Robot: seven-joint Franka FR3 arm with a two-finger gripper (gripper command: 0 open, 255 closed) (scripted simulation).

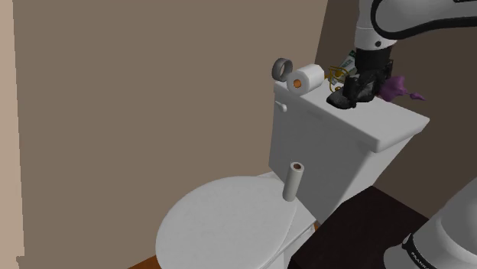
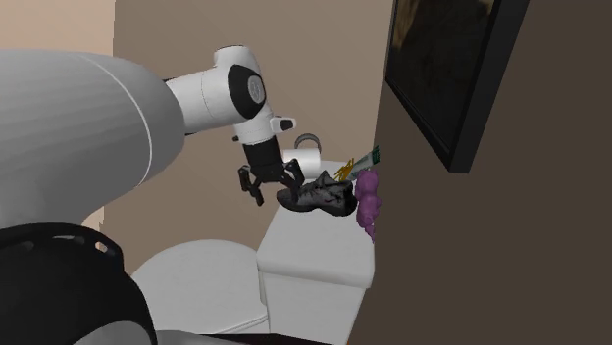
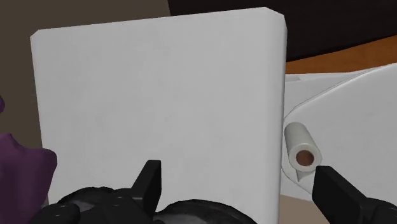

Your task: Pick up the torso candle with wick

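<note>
Torso candle (image 1: 397, 90): purple, lumpy figure; no wick can be made out. It is located on the white tank lid (image 1: 359, 126) of a toilet, at the lid's end nearest the brown wall (image 2: 412, 245). Whether the wall is touched cannot be told.

Position relative to the jaws: at three o'clock of them in the shoulder view and between three and four o'clock in the second exterior view. In the wrist view the candle (image 3: 19, 172) is seen outside the jaws.

Jaws: held wide apart and empty, hanging over the tank lid, near the candle but not on it.

Adjacent items: a dark shoe (image 2: 319, 196) is laid between jaws and candle. A green-and-yellow item (image 2: 358, 162) is found at twelve o'clock of the candle. A toilet roll (image 1: 309, 78) and a grey ring (image 1: 283, 69) are set at the lid's far end. A cardboard tube (image 1: 293, 181) is stood below on the toilet seat (image 1: 229, 222).

Step in hand, as judged: approach; no grasp is yet made.

Next move, as judged: the jaws are to be carried past the shoe, centred over the candle, lowered and closed on it. The shoe is not to be caught. Little room is left on the wall side.
</note>
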